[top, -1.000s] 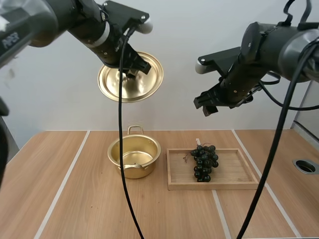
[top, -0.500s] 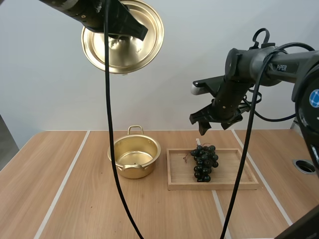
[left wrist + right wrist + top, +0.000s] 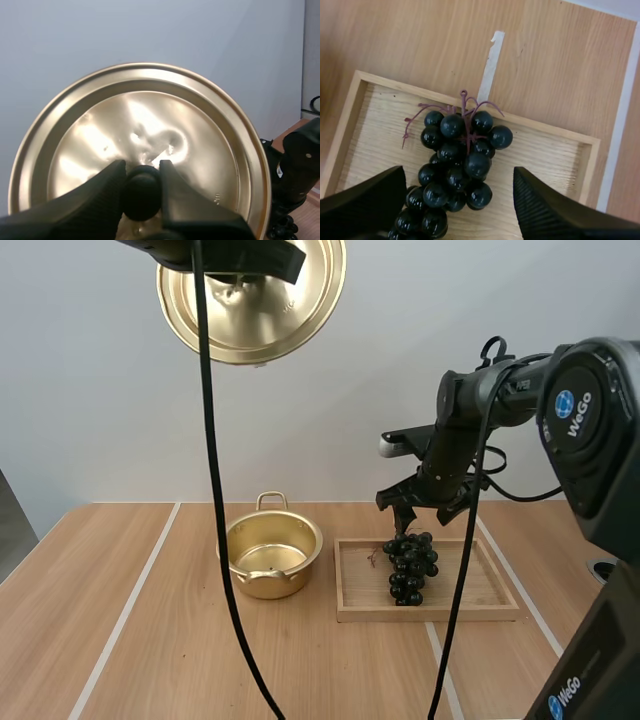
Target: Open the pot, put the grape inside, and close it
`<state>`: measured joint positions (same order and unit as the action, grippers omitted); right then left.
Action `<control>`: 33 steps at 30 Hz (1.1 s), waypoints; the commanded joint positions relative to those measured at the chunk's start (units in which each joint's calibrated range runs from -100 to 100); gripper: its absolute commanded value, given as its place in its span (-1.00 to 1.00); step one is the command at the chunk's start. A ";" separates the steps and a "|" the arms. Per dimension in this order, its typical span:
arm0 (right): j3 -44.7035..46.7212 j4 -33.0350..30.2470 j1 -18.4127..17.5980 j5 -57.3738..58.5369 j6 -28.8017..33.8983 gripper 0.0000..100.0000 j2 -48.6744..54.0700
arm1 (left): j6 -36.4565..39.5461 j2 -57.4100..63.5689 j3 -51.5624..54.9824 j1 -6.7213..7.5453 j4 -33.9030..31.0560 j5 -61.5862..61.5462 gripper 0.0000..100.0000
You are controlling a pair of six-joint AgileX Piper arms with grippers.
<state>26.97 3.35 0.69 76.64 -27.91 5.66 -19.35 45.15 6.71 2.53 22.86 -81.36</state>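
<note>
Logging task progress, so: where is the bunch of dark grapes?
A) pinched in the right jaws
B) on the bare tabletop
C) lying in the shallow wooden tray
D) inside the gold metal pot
C: the bunch of dark grapes lies in the shallow wooden tray, and the right gripper hangs over it with its jaws open.

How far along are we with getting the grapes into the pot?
Done: the pot is open. The left gripper holds the lid by its knob, high up. In hand: the right gripper hangs open just over the grapes, which lie in the tray, not yet grasped. Left: grasp the grapes, put them in the pot, set the lid back on.
</note>
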 commanded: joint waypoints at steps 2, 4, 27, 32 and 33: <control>-0.49 0.01 -0.10 -1.54 0.39 1.00 -2.02 | 0.78 0.33 -0.56 0.11 2.28 -0.11 -1.00; -0.49 0.01 -0.10 -1.91 0.38 1.00 -3.13 | 0.78 0.33 -0.56 0.11 2.28 -0.11 -1.00; -0.62 1.53 -0.10 -10.70 0.38 1.00 -15.26 | 0.78 0.33 -0.56 0.11 2.63 -1.42 -1.00; -0.62 2.36 -0.10 -10.87 0.38 0.18 -15.98 | 0.78 0.33 -0.56 0.11 2.63 -1.42 -1.00; -0.62 2.36 -0.10 -10.87 0.38 -0.26 -15.98 | 0.78 0.33 -0.56 0.11 2.63 -1.42 -1.00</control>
<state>26.67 5.61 0.46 66.30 -27.43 -10.16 -19.35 45.17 6.71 2.53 24.07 -83.21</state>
